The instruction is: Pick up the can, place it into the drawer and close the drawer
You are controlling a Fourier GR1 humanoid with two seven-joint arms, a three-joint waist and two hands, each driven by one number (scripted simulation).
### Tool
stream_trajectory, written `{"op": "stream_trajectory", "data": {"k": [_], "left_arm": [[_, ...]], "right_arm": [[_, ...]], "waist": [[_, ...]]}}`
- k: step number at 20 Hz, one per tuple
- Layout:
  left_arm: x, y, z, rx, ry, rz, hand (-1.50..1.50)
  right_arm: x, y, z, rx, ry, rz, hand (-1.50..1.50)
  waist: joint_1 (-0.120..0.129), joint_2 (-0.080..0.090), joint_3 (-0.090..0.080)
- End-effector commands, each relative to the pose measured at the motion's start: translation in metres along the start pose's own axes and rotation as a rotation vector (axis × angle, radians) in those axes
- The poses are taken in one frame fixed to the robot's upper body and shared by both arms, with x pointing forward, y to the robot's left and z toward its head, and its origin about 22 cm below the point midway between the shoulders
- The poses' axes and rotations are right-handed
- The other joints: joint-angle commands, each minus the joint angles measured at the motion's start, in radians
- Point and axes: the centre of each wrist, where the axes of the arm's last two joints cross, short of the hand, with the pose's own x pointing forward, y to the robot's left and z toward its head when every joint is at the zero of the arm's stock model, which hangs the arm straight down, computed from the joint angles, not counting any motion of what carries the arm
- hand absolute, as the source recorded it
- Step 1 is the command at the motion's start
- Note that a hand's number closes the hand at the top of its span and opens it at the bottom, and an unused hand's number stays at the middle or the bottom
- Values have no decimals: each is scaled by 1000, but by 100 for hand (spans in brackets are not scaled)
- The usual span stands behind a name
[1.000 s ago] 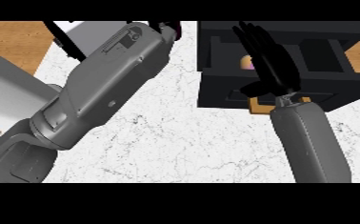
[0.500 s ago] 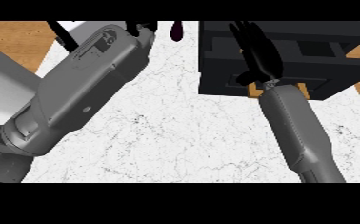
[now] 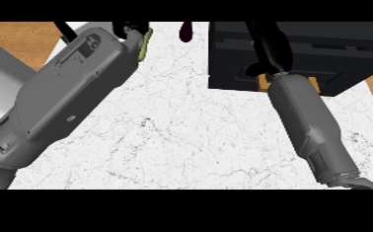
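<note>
The right hand [image 3: 268, 48] lies over the black drawer [image 3: 320, 53] — fingers straight, holding nothing. The left hand [image 3: 132, 28] is at the top edge of the counter [image 3: 189, 132] — I cannot tell its fingers' state.

The table [image 3: 189, 137] looks like smooth white marble with fine dark veining. A brown wood-grain surface [image 3: 25, 41] shows at upper left. The drawer [image 3: 328, 53] is matt black. Both forearms wear smooth, matt grey shells, and the right hand [image 3: 271, 48] looks like black plastic.

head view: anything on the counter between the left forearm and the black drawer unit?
Mostly bare white marble. A small dark purple object at the top edge and a yellow-green one beside the left hand lie between the left forearm and the drawer unit.
</note>
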Motion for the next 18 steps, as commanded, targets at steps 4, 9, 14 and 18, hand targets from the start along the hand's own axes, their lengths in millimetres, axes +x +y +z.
{"op": "stream_trajectory", "data": {"k": [4,9,14,18], "left_arm": [[4,3,6,-7,-21,-14,-150],[11,19,4,-1,-21,-16,-150],[17,20,11,-17,-15,0,-150],[16,20,13,-19,3,-7,-150]], "right_arm": [[-12,7,-7,-32,48,15,-150],[-12,-17,-35,-76,55,36,-150],[-21,-38,-51,-84,85,54,-150],[-16,-51,-63,-96,119,65,-150]], "waist": [[13,27,17],[21,28,16],[41,29,16],[48,33,16]]}}
